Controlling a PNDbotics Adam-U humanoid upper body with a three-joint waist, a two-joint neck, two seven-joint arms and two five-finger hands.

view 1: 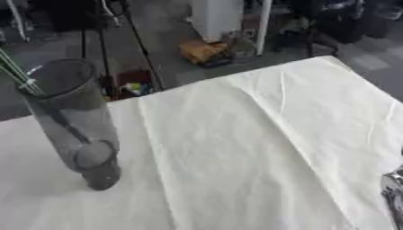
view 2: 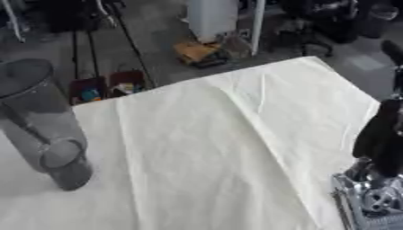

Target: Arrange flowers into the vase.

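Near table's left edge: glass vase (view 1: 71, 121), fragile, holds thin stems (view 1: 17, 74) | right hand (view 2: 383, 134) at right edge, fingers unclear | left hand unseen

Tabletop (view 1: 260, 148) under a cream cloth (view 1: 236, 179), with one vase (view 1: 75, 121) on it.

The cloth covered the whole tabletop and showed long creases running from the far edge toward the near side. A tall, dark, see-through vase stood upright at the left, with thin green stems (view 1: 15, 72) leaning out over its rim.
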